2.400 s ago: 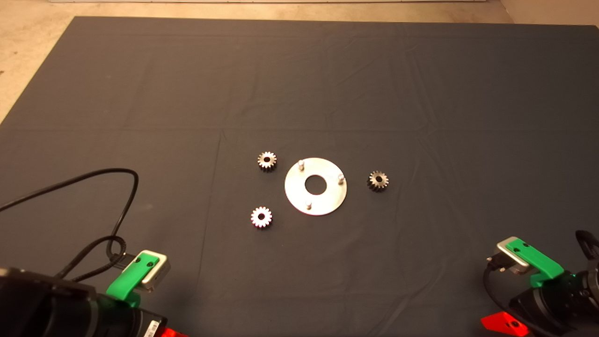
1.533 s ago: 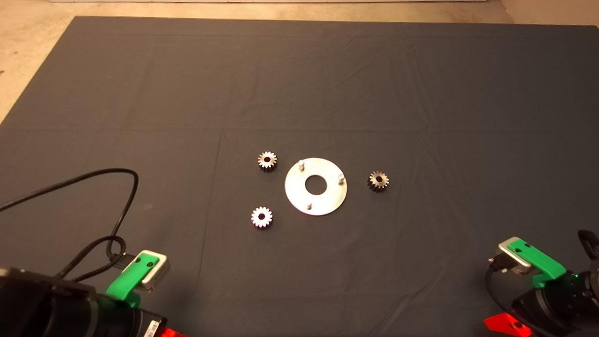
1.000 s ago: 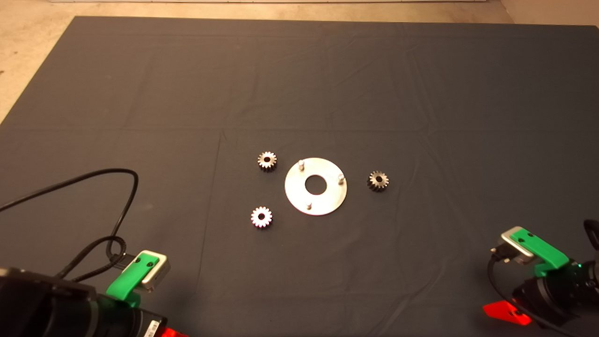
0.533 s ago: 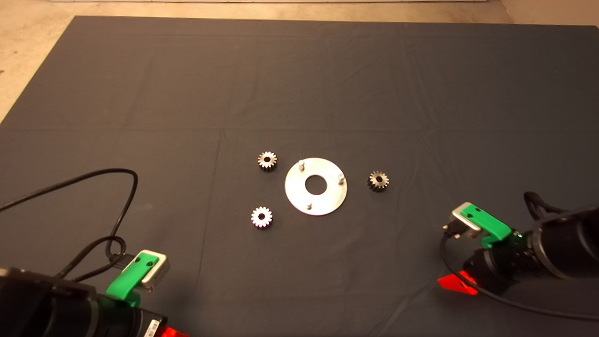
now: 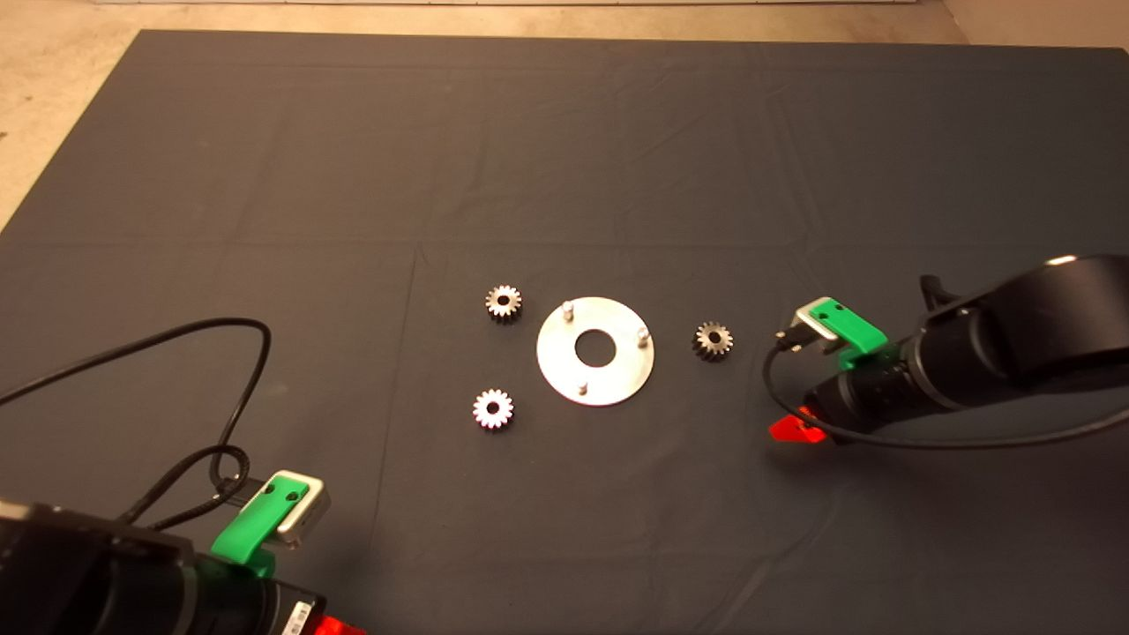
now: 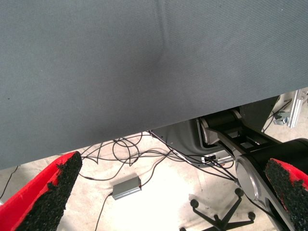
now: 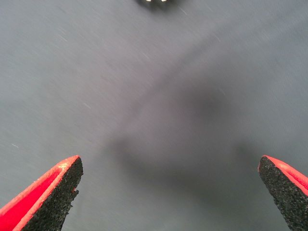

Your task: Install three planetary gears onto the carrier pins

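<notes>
On the dark mat [image 5: 265,176], three planetary gears [image 5: 713,340] lie loose around the disc [image 5: 617,375], its carrier pins [image 5: 568,310] all bare. Right of the rightmost gear hangs the right end effector [image 7: 168,192], fingers wide apart; the left end effector [image 6: 163,197] waits parked near-left, also spread. I'd judge it reaching to pick: next, straddle that gear squarely and close.
</notes>
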### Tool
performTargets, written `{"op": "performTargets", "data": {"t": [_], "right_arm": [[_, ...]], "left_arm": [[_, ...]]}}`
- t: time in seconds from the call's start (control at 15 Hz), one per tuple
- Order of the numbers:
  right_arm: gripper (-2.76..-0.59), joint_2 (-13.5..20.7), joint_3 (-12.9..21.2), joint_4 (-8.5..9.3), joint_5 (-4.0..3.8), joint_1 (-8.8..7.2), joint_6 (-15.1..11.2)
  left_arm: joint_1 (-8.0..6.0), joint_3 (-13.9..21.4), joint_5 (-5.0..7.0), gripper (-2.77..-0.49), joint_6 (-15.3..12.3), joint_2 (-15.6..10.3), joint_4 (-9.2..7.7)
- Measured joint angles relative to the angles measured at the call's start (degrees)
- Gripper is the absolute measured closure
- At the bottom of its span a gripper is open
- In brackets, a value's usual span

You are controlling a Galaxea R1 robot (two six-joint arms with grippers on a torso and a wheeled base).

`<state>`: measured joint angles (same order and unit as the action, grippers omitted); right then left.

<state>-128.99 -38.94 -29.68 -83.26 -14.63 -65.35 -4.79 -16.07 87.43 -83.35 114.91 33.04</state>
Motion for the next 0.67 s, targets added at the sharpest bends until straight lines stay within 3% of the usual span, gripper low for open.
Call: {"op": "performTargets", "data": {"t": [0.27,0.4,0.67], "right_arm": [[-2.73,-3.56,-4.64,0.00,0.49,-0.28,0.48],[-2.73,-5.27,-7.27,-0.06,0.67,-0.29,2.11],[-2.73,-5.79,-9.50,-0.05,2.75,-0.28,3.39]], "left_arm": [[0.00,0.00,-0.02,-2.76,-1.35,1.75,-0.02],[0.00,0.00,0.02,-2.76,-1.80,2.73,-0.02],[0.00,0.00,0.00,-2.76,-2.34,3.83,0.00]]}}
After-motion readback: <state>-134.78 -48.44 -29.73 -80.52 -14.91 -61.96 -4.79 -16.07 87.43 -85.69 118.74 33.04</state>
